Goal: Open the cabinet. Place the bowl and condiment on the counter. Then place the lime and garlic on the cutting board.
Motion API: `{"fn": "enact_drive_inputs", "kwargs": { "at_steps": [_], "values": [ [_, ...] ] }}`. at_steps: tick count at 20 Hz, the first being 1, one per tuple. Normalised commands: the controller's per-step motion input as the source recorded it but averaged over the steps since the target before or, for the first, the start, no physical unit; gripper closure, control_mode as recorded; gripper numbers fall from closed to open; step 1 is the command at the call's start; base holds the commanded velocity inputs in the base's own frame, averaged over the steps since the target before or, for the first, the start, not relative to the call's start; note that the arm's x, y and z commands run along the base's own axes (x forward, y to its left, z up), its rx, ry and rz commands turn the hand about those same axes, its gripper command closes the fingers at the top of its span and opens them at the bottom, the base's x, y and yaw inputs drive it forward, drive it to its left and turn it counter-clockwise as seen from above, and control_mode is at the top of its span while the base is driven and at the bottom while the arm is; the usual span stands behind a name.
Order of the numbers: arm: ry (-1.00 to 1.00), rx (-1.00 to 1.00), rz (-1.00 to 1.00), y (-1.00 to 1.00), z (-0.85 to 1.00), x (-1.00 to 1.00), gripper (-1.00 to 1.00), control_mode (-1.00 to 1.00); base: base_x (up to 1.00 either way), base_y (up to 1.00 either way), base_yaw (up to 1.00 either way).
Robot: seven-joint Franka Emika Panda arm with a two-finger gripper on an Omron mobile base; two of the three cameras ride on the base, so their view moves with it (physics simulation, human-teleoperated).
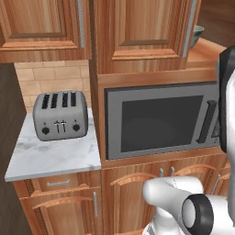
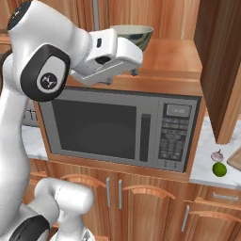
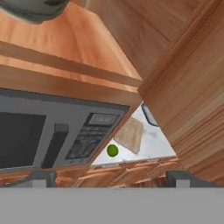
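Gripper (image 3: 112, 178) is open — the two dark finger tips stand wide apart at the bottom of the hand view, nothing between them. In the right base view the white hand sits up high in front of the open cabinet (image 2: 221, 70), just above the microwave (image 2: 120, 127). The cabinet door hangs swung out at right, a tall reddish-brown panel; in the hand view it runs diagonally across the right side.

Bowl (image 2: 134, 35) sits on the cabinet's shelf above the microwave, dark outside, pale inside, right behind the hand. The hand view catches its dark underside at top left (image 3: 37, 8), and the left base view shows a sliver of its rim at the upper right edge (image 1: 198, 34).

Lime (image 2: 219, 169) lies on the marble counter (image 2: 202, 164) right of the microwave, garlic (image 2: 217, 155) just behind it — close, possibly touching, hard to say. Cutting board (image 2: 235, 159) is just to their right, cut off by the frame edge; neither item is on it. The hand view shows lime (image 3: 112, 150) beside the board (image 3: 131, 134).

Left of the microwave, a silver four-slot toaster (image 1: 60, 114) stands on another stretch of marble top. Low wooden doors with short handles run beneath.
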Motion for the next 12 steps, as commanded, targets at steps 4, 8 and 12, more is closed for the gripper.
{"fn": "enact_drive_inputs", "kwargs": {
  "at_steps": [4, 8, 12],
  "values": [
    [-0.24, 0.25, 0.00, 0.29, 0.00, -0.01, -1.00, -1.00, 0.00, 0.00, 0.00],
    [-0.21, 0.25, 0.00, 0.31, 0.00, 0.01, -1.00, -1.00, 0.00, 0.00, 0.00],
    [-0.22, 0.23, 0.00, 0.33, 0.00, 0.00, -1.00, -1.00, 0.00, 0.00, 0.00]
  ]
}}
